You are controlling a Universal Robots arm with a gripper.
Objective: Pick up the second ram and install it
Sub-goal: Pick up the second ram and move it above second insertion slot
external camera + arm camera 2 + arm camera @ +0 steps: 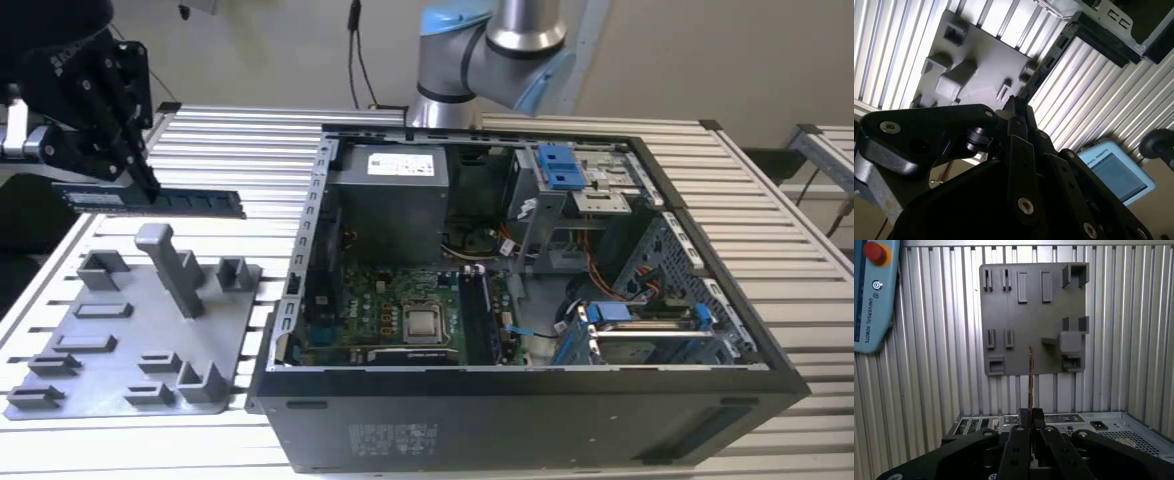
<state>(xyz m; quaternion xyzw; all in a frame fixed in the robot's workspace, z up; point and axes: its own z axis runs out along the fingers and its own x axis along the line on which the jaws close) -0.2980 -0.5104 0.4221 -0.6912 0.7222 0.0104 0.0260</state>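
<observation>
My gripper hangs at the exterior view's left, above the grey fixture plate, shut on the second ram. The dark stick lies level in the air, its free end pointing toward the open computer case. In the first wrist view the ram shows edge-on as a thin line running out from between the fingers, over the plate. In the second wrist view the black gripper linkages close together on the stick. The green board with its long black slots lies inside the case.
A tall grey post and small brackets rise from the fixture plate below the gripper. The case has raised walls, blue-tabbed drive cages and loose cables. A teach pendant lies on the ribbed metal table.
</observation>
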